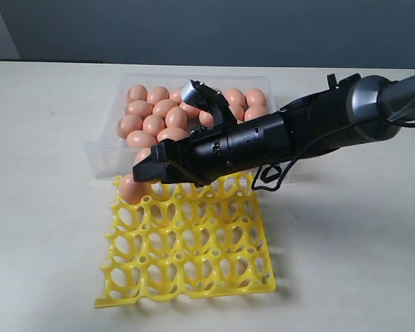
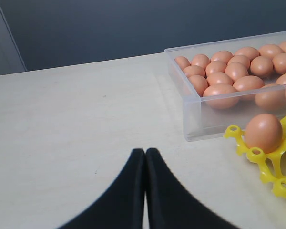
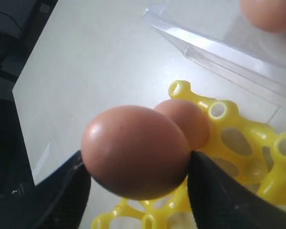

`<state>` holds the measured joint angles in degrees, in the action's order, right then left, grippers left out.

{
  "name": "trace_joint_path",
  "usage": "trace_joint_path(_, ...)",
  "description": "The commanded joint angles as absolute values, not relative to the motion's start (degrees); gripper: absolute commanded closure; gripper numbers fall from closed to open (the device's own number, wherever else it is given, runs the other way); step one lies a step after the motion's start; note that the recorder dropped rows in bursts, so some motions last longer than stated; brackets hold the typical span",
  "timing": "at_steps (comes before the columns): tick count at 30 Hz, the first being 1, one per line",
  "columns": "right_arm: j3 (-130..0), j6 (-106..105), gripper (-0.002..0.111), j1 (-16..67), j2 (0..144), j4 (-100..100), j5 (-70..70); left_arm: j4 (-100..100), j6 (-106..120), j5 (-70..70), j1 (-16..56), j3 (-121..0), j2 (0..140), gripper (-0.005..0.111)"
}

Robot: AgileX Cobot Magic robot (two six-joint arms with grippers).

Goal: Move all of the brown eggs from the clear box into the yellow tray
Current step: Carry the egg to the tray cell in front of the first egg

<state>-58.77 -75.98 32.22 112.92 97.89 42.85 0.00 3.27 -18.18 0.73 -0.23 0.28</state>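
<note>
My right gripper (image 1: 148, 169) reaches across from the right and is shut on a brown egg (image 3: 136, 150). It holds that egg (image 1: 142, 155) above the far-left corner of the yellow tray (image 1: 194, 256), just in front of the clear box (image 1: 100, 155). One egg (image 1: 130, 189) sits in the tray's corner cup, directly beyond the held egg in the right wrist view (image 3: 188, 119). Several more eggs (image 1: 155, 117) lie in the box. My left gripper (image 2: 145, 153) is shut and empty over bare table, left of the box wall (image 2: 214, 119) and the seated egg (image 2: 263, 132).
The right arm's black body (image 1: 277, 138) crosses over the front right part of the box and hides some eggs. The other tray cups (image 1: 194, 235) show no eggs. Pale tabletop (image 1: 41, 207) surrounds tray and box. The left arm is out of the exterior view.
</note>
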Motion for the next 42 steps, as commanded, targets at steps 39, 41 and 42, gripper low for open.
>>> trace_joint_path(39,-59.1,-72.4,0.072,32.1,114.6,96.8,42.0,0.0,3.2,-17.6,0.5,0.0,0.0,0.106)
trace_joint_path(41,-59.1,-72.0,0.064,32.1,114.6,96.4,42.5,0.0,3.2,-17.6,0.5,0.0,0.0,0.106)
trace_joint_path(42,-59.1,-72.0,0.058,32.1,114.6,95.9,42.6,0.0,3.2,-17.6,0.5,0.0,0.0,0.106)
